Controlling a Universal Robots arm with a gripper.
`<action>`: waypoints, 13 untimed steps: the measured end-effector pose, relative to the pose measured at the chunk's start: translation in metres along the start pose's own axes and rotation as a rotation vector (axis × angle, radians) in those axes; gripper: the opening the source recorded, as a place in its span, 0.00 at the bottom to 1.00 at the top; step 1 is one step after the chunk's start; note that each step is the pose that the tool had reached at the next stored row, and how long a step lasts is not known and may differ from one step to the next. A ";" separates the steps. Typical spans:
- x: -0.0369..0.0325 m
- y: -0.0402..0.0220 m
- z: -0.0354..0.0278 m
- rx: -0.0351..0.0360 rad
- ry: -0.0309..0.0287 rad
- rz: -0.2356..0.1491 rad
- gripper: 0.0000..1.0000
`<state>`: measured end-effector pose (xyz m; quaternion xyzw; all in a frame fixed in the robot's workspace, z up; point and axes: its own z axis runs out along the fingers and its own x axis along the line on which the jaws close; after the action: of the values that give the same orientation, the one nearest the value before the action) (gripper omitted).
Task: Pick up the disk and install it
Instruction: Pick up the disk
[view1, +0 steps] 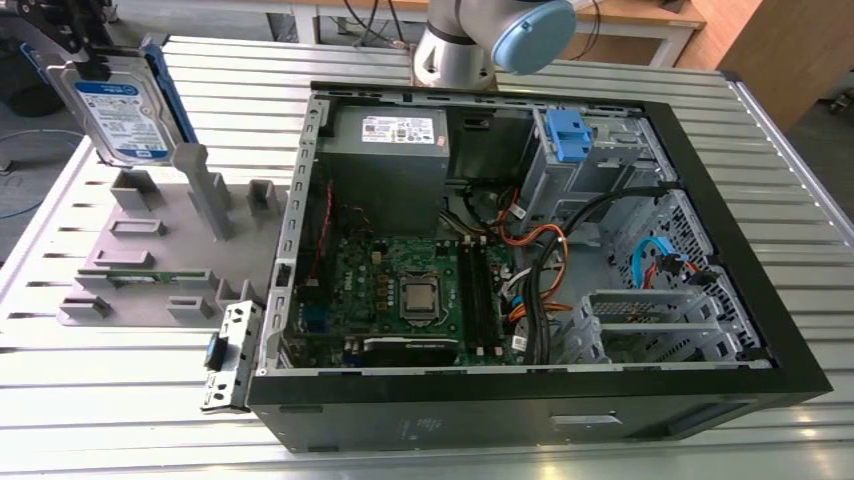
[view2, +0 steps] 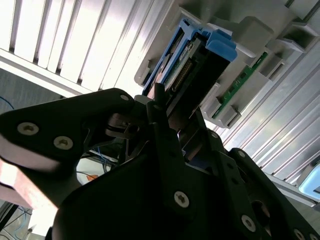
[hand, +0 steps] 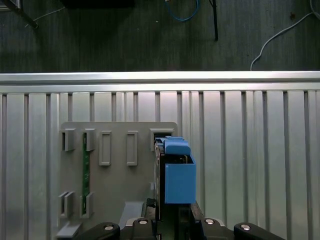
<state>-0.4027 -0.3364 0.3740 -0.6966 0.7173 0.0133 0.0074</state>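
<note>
The disk (view1: 123, 122) is a silver-grey hard drive with a blue-and-white label and a blue rail along its edge. It hangs upright at the exterior view's upper left, just above the grey holder rack (view1: 147, 262). My gripper (view1: 95, 66) is shut on its top edge. In the first wrist view the disk (hand: 175, 172) appears edge-on with its blue rail frame, held between my fingers (hand: 150, 222) over the rack (hand: 115, 165). The second wrist view has the disk (view2: 197, 52) running out from my dark fingers (view2: 167, 130).
An open computer case (view1: 747, 260) lies on the slatted metal table (view1: 787, 150), at the exterior view's right of the rack. Inside are a grey power-supply box (view1: 387, 140), a motherboard (view1: 407, 290), cables and a blue latch (view1: 567, 133) at a drive bay. A green memory stick (view1: 134, 278) sits in the rack.
</note>
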 end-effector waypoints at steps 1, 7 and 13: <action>0.0000 0.0000 -0.0012 0.0000 0.0000 0.000 0.35; -0.0003 0.0001 -0.0092 0.0000 0.0000 0.000 0.35; -0.0006 0.0002 -0.0172 0.0001 -0.0001 0.000 0.35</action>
<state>-0.4027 -0.3363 0.3913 -0.6966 0.7173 0.0133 0.0075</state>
